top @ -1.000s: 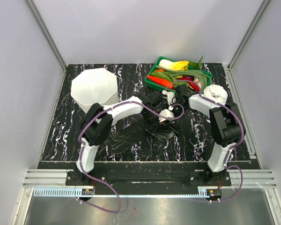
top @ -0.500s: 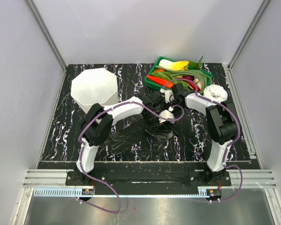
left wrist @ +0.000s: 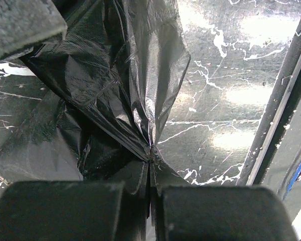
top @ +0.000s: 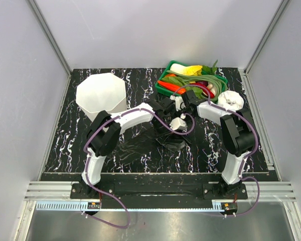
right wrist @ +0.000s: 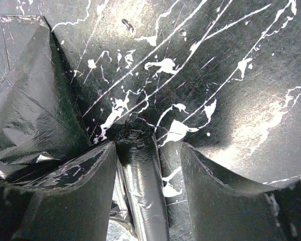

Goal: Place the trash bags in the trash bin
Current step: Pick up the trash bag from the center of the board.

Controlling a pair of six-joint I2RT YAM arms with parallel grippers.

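Left fingers (left wrist: 65,211) clamp the trash bag (left wrist: 115,85); right fingers (right wrist: 215,201) stand apart (straddling a glossy fold).

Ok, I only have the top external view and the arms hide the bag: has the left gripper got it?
Observer: Yes, the left wrist view shows the left gripper shut on a pleat of the trash bag, film fanning out from the pinch.
Operator: And the right?
Observer: The right gripper is open; a twisted strand of film lies between its fingers, unpinched.
Operator: Centred?
Observer: No, nearer the picture-left finger; bare table shows beside the other.
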